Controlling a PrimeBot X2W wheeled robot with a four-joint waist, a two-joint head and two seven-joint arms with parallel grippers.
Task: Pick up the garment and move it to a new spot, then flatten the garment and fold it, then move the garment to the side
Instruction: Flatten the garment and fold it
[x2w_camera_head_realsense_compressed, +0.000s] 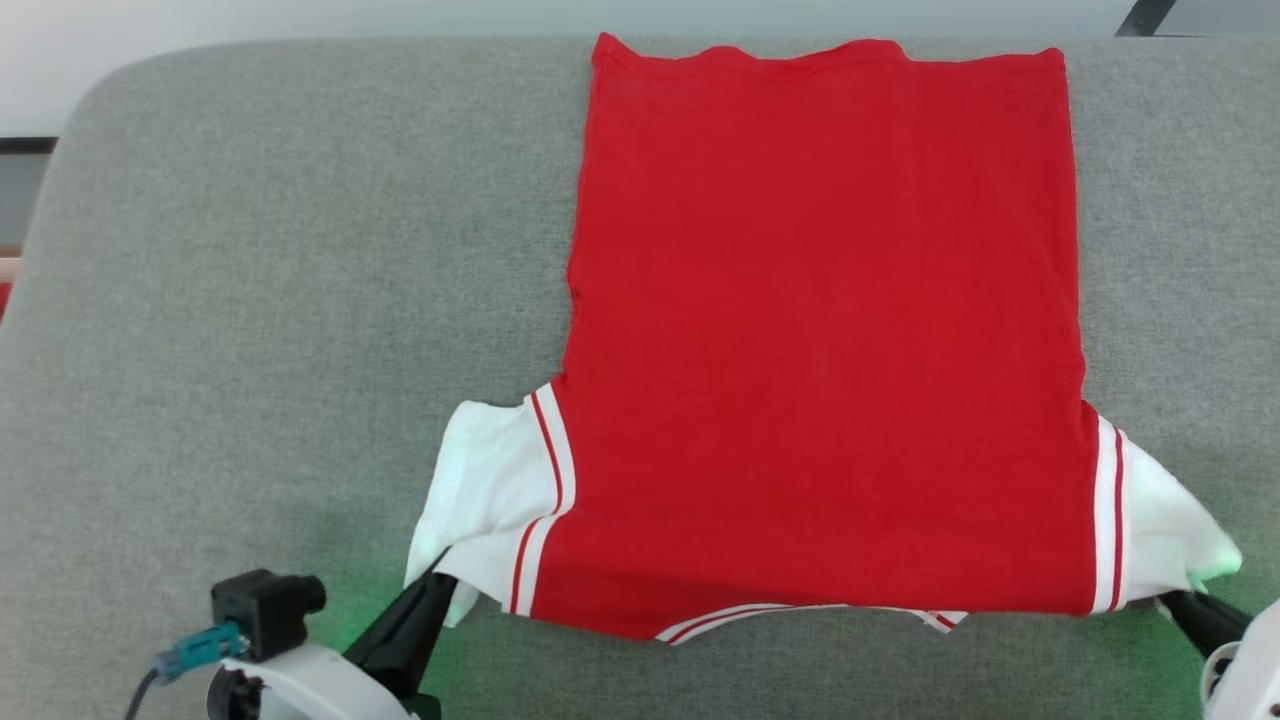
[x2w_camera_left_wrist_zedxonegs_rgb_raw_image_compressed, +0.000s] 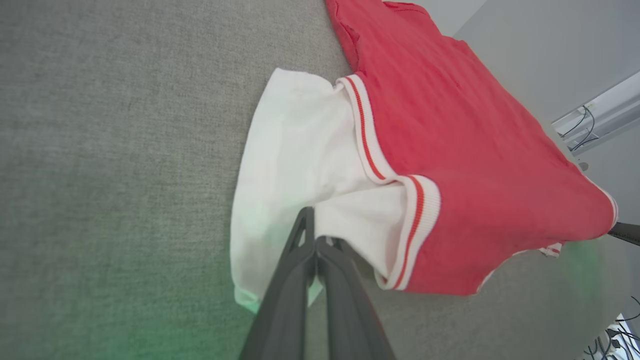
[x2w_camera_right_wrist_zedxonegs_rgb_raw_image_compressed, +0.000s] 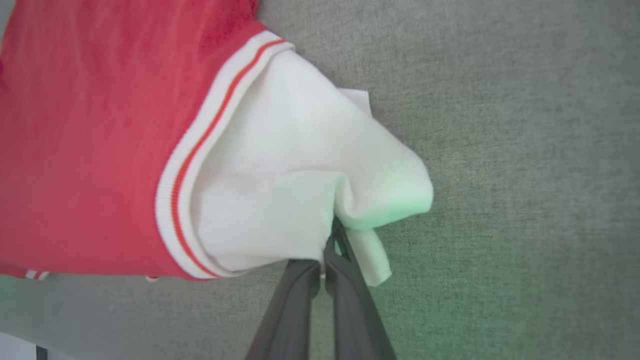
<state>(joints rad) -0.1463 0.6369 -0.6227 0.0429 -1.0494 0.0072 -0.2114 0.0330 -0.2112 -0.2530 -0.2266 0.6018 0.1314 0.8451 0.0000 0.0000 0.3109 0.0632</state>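
The garment (x2w_camera_head_realsense_compressed: 820, 330), a bright red shirt with white sleeve ends and striped trim, lies spread flat on the grey padded surface (x2w_camera_head_realsense_compressed: 250, 300), its hem toward the far edge. My left gripper (x2w_camera_head_realsense_compressed: 443, 583) is shut on the white left sleeve (x2w_camera_left_wrist_zedxonegs_rgb_raw_image_compressed: 300, 165); the wrist view shows its two dark fingers (x2w_camera_left_wrist_zedxonegs_rgb_raw_image_compressed: 320, 270) pressed together over the fabric. My right gripper (x2w_camera_head_realsense_compressed: 1175, 603) is shut on the white right sleeve (x2w_camera_right_wrist_zedxonegs_rgb_raw_image_compressed: 300, 175), where the cloth bunches into a fold above the fingertips (x2w_camera_right_wrist_zedxonegs_rgb_raw_image_compressed: 327, 250). Both sleeves look slightly lifted and pulled toward me.
The grey surface has a rounded far-left corner (x2w_camera_head_realsense_compressed: 120, 90) and its far edge lies just past the shirt's hem. Bare grey padding (x2w_camera_head_realsense_compressed: 250, 300) stretches to the shirt's left. Green light glows on the fabric near each gripper.
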